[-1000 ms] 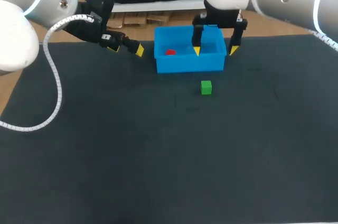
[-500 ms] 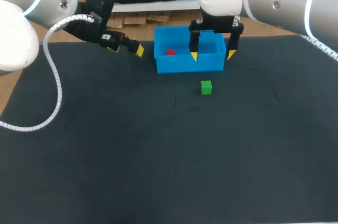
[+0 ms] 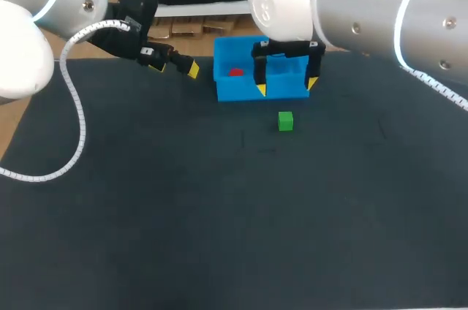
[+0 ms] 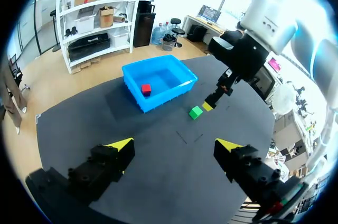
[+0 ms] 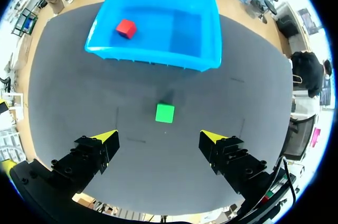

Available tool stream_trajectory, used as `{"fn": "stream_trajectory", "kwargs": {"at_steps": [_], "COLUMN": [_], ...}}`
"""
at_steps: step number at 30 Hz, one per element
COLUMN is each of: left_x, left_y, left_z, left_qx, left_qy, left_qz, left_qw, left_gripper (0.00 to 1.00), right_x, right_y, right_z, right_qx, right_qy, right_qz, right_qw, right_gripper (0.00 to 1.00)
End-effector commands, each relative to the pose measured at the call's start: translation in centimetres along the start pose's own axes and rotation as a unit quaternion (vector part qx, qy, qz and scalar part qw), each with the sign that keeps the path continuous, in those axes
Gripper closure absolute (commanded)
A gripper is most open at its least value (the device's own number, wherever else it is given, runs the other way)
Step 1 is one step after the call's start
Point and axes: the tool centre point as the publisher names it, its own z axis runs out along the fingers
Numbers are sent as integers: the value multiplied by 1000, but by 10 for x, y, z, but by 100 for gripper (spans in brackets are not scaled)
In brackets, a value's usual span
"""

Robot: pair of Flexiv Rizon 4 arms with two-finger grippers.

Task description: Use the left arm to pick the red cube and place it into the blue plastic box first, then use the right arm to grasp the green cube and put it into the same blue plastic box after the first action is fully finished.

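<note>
Right arm (image 3: 365, 3) comes in past the middle, right fingers (image 3: 259, 80) pointing down over the front wall of the blue plastic box (image 3: 234, 92) — spread wide, pinching nothing, and covering part of the box from overhead. Green cube (image 3: 285, 121) sits on the tabletop (image 3: 219, 215) near the box's front wall. Left arm (image 3: 73, 3) hangs beside the box, left fingers (image 4: 113, 152) spread, empty — one tip shows only as a sliver overhead. Red cube (image 3: 235, 72) lies inside the box.

A dark grey table (image 3: 219, 237) with a matte top. A few faint, short marks (image 3: 267, 151) lie near the table's middle, well apart from its edges.
</note>
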Motion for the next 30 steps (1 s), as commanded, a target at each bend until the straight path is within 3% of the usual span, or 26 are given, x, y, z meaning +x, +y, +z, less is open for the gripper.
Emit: {"fn": "stream_trajectory", "kwargs": {"at_steps": [1,30], "left_x": [1,1], "left_y": [1,1], "left_z": [0,0], "left_qx": [2,2], "left_qy": [-2,-2], "left_qz": [1,1], "left_qw": [1000,1000], "left_gripper": [0,0], "right_x": [-6,-2], "right_y": [-3,-12], "right_z": [7,55], "right_qx": [-3,-9], "right_qy": [-2,-21], "right_qz": [6,21], "right_qw": [1000,1000], "right_gripper": [0,0]}}
